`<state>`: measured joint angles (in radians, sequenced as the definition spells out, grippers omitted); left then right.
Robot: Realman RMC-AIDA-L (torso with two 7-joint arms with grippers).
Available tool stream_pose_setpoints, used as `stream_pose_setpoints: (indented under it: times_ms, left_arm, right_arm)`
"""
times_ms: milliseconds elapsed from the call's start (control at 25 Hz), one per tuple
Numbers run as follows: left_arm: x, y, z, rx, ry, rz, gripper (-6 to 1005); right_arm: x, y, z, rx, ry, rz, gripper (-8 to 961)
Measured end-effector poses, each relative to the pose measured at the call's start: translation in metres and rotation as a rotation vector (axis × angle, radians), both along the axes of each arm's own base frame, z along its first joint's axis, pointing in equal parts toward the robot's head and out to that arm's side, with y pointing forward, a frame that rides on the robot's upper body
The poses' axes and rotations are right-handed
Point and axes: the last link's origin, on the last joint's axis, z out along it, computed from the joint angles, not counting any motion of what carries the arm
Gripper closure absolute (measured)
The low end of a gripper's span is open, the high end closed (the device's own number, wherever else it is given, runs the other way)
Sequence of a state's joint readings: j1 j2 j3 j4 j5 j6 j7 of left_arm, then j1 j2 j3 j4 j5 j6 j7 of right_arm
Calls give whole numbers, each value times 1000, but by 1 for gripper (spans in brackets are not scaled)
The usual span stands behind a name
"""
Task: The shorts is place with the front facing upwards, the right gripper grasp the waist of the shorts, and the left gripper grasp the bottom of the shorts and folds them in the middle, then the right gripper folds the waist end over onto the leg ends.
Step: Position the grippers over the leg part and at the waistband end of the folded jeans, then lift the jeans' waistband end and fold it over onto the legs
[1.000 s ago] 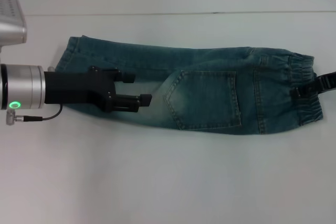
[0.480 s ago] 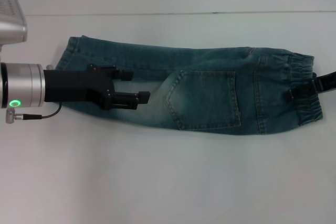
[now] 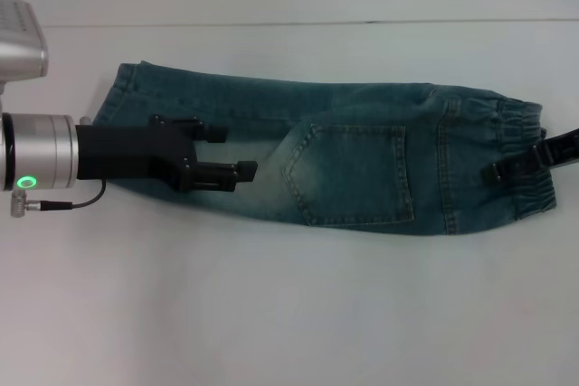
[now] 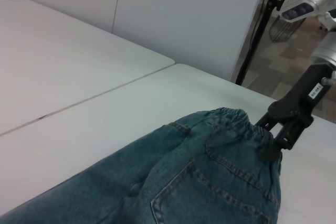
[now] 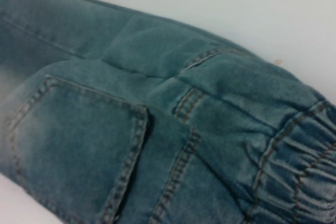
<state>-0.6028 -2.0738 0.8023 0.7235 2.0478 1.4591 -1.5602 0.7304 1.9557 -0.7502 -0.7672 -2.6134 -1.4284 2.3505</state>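
Note:
Blue denim shorts (image 3: 362,160) lie folded lengthwise on the white table (image 3: 289,314), back pocket (image 3: 355,174) up, leg ends on the left and the elastic waist (image 3: 520,128) on the right. My left gripper (image 3: 233,153) hovers over the leg part, open, with nothing between its fingers. My right gripper (image 3: 507,167) reaches in from the right edge onto the waist. In the left wrist view the right gripper (image 4: 272,136) straddles the waistband's edge with its fingertips apart. The right wrist view is filled by the shorts (image 5: 157,103), with no fingers showing.
A seam between two table tops (image 3: 271,24) runs along the back. In the left wrist view a white wall (image 4: 184,19) stands behind the table and a patch of floor (image 4: 283,56) lies beyond its far edge.
My right gripper has slid leftward, farther onto the waistband. The left gripper has drawn back slightly to the left. The shorts have barely shifted.

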Motion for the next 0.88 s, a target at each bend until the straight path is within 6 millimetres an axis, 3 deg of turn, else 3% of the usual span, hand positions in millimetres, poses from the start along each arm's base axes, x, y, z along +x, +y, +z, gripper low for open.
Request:
stream_pose_setpoints:
  times_ms: [520,880]
  left_arm:
    - [-2,0,-2,9,6,3,172]
    - [-3,-1,-4,4,4,3,173]
  right_arm:
    - [-1,-8,12,-22,21,-1,37]
    - [-2,-10,4,-40,21,47,73]
